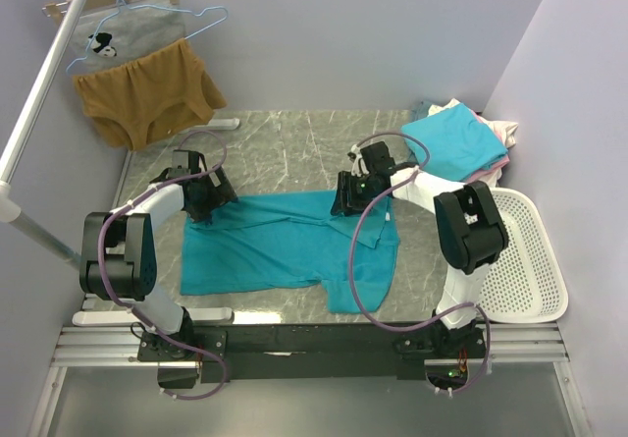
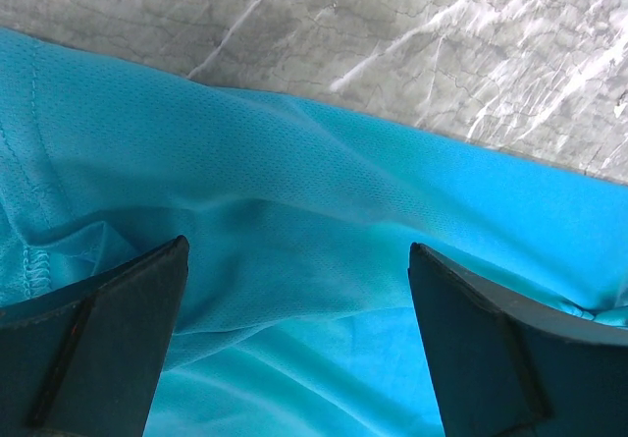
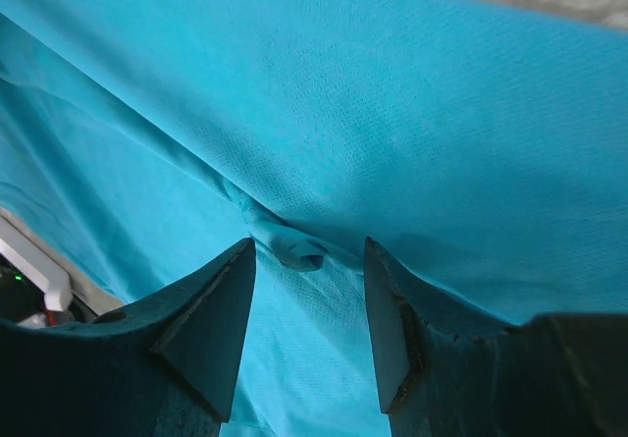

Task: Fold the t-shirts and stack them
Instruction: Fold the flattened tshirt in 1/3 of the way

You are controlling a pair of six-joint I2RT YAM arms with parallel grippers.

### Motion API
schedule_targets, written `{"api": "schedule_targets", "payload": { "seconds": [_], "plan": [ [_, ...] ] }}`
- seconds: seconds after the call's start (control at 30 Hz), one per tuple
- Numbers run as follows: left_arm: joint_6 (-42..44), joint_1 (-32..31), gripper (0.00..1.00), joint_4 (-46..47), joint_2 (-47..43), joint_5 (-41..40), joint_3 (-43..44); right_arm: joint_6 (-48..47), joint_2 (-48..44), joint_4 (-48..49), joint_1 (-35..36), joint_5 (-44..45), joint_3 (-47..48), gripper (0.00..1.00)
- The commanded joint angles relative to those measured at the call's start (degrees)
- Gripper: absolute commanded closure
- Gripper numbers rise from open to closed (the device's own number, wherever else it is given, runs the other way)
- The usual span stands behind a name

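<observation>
Now the left claw (image 2: pixel 294 260) stands wide open and holds nothing, low over the far left edge of the teal shirt (image 1: pixel 285 245). The right claw (image 3: pixel 309 250) is about half open, its fingertips down on the far right part of the same shirt, with a small wrinkle of cloth between them that neither finger clearly pinches. The teal shirt lies spread on the marble table (image 1: pixel 294 142), and the folded shirts (image 1: pixel 456 142) are piled at the far right corner, beside a white basket (image 1: pixel 535 260).
</observation>
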Motion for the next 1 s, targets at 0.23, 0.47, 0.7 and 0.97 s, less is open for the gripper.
{"api": "schedule_targets", "payload": {
  "seconds": [0.23, 0.47, 0.7, 0.97],
  "plan": [
    [1.24, -0.31, 0.0, -0.24, 0.28, -0.56, 1.07, -2.46, 1.41, -2.11, 2.12, 3.38, 4.12, 0.75],
    [1.24, -0.22, 0.0, -0.24, 1.16, 0.06, 1.16, -2.99, -1.66, -3.51, 2.21, 3.21, 3.07, 0.96],
    [1.07, -0.31, 0.01, -0.15, 1.51, 0.32, 1.07, 0.53, -8.78, -4.21, 4.4, 2.94, -2.19, 0.97],
    [0.72, -0.4, 0.01, 0.2, 3.53, 1.2, 0.98, 7.99, -12.3, -3.69, 12.84, 2.5, -8.44, 0.78]
  ]
}}
